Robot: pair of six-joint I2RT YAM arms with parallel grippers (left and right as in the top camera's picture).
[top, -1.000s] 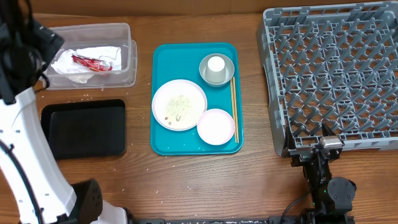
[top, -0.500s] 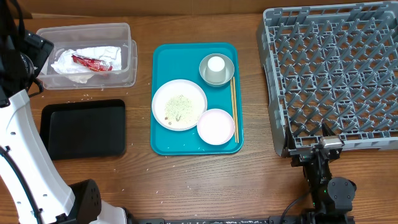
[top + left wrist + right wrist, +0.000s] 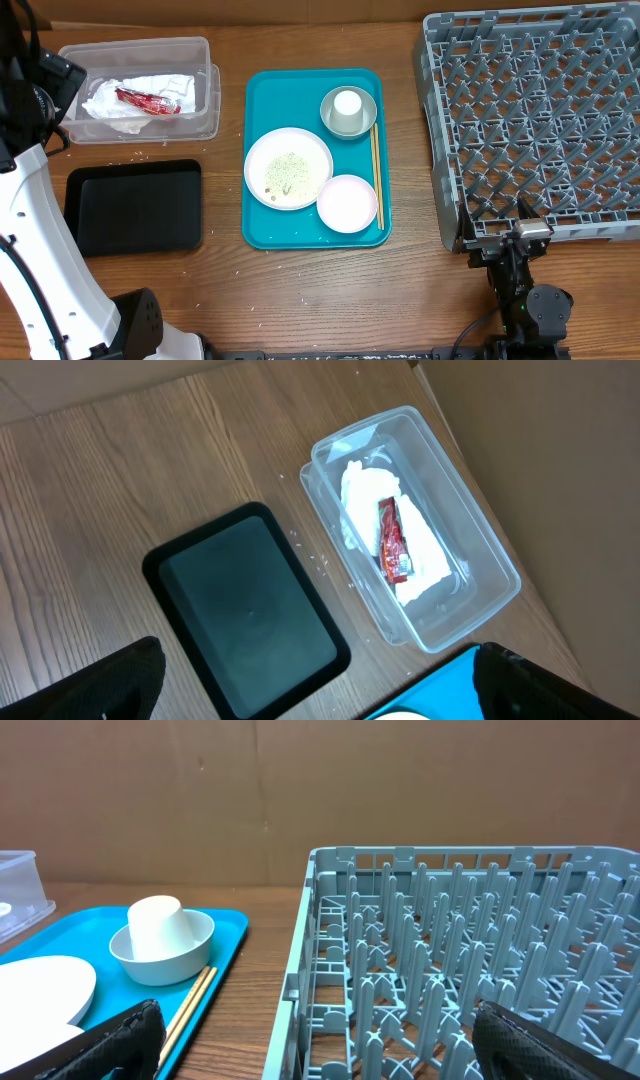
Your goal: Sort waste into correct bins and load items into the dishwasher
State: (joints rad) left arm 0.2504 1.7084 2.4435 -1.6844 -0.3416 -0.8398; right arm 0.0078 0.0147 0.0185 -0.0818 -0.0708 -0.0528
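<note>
Left fingers [image 3: 100, 685] spread wide, empty; right fingers [image 3: 100, 1045] apparently likewise.

**Overhead view.** Bright, even light falls from above. The wood grain of the table [image 3: 300, 290] reads clearly, and shadows are short and soft. The dish rack [image 3: 530, 120] throws a narrow shadow along its lower edge, and its outline bows slightly toward the corner of the frame. The white arm [image 3: 40, 250] at the left edge is close to overexposed.

**Left wrist view.** Focus is sharp. The black tray [image 3: 245, 625] carries a dull grey sheen, the clear tub [image 3: 480, 560] has thin highlights along its rim, and the red wrapper [image 3: 392, 540] shows a small glint. The left fingers [image 3: 100, 685] are dark and soft-edged in the bottom corners.

**Right wrist view.** The lighting is even and the rack pegs are crisp. The right fingers [image 3: 100, 1045] are blurred and black.
</note>
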